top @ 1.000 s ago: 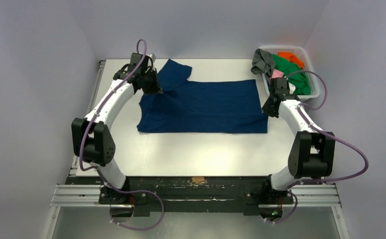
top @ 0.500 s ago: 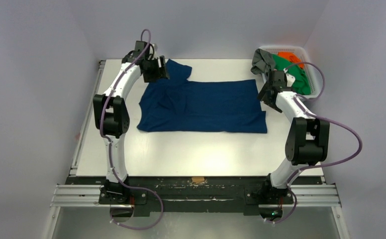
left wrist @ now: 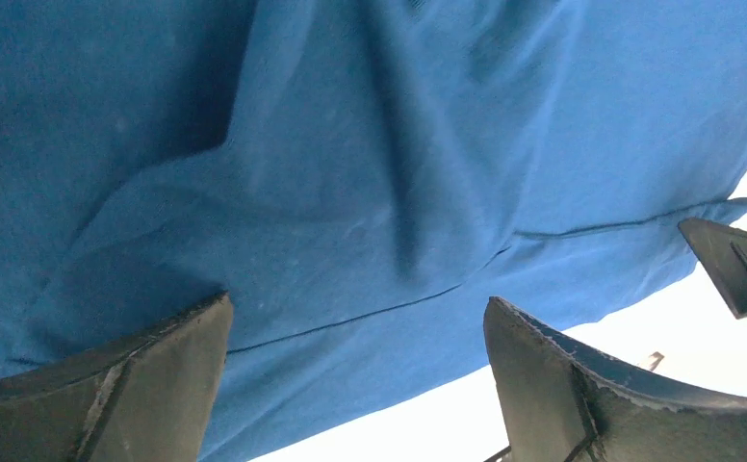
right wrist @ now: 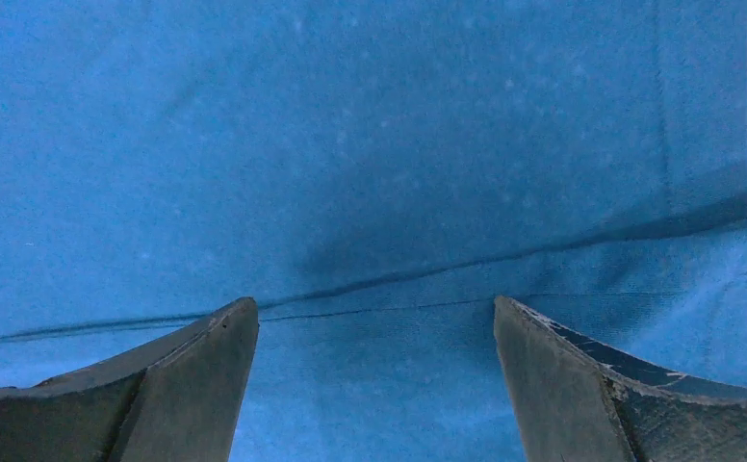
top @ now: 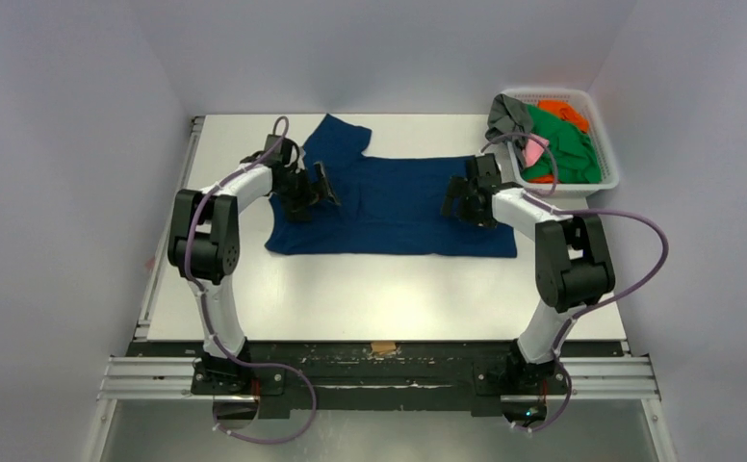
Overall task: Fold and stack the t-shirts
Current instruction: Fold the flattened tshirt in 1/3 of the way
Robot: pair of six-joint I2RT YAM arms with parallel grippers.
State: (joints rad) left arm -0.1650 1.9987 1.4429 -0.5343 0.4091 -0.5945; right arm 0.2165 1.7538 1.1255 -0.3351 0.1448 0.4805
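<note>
While both pairs of jaws gape empty over it, the navy t-shirt (top: 399, 212) lies flat, long axis running left-right.

White table (top: 350, 298), navy t-shirt (top: 399, 207) spread on it, basket (top: 581, 188) far right

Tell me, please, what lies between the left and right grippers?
Only the flat middle of the navy t-shirt stretches between the left gripper and the right gripper, as the top external view shows.
</note>
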